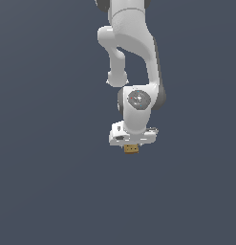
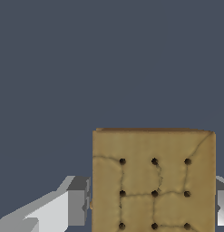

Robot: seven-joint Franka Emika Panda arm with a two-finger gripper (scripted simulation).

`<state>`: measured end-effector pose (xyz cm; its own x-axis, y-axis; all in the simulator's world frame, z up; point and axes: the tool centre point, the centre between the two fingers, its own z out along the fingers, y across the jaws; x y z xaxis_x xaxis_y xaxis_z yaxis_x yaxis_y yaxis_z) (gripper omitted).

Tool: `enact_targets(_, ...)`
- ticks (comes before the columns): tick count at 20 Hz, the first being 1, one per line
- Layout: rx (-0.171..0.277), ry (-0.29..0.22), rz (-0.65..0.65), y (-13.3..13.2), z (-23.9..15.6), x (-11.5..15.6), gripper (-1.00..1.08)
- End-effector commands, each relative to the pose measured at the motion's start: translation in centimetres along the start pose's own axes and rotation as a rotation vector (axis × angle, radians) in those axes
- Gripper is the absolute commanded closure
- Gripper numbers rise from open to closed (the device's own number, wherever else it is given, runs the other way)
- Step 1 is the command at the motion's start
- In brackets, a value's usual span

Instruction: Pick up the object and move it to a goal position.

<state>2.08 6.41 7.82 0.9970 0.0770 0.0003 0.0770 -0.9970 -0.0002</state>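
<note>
**A:** Where was the cube (image 1: 132, 149)?

**B:** It sat directly under the white gripper (image 1: 132, 147), poking out just below it, seemingly between the fingers. It was tan, wood-coloured, and much narrower than the gripper. No bench, edge or corner showed in either view, only a flat dark blue-grey backdrop, so I could not say whether it rested on anything.

**A:** Was the claw clamped on it?

**B:** It looked so. In the wrist view one finger (image 2: 77, 201) pressed against one side of the cube (image 2: 153, 181) and a sliver of the other showed at the opposite side. The cube had no long axis; it sat square to the jaws.

**A:** What did each view add?

**B:** The wrist view showed the contact and the dark dots and cracks on the cube's face. The exterior view showed the arm (image 1: 134, 52) hanging straight down above it. No goal marker appeared in either.
</note>
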Motion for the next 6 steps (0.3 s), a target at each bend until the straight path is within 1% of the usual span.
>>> enact_targets(1,0.000,0.000,0.000,-0.03,-0.60,0.58,1.08)
enact_targets(6,0.000,0.000,0.000,-0.08,-0.89,0.96,1.08)
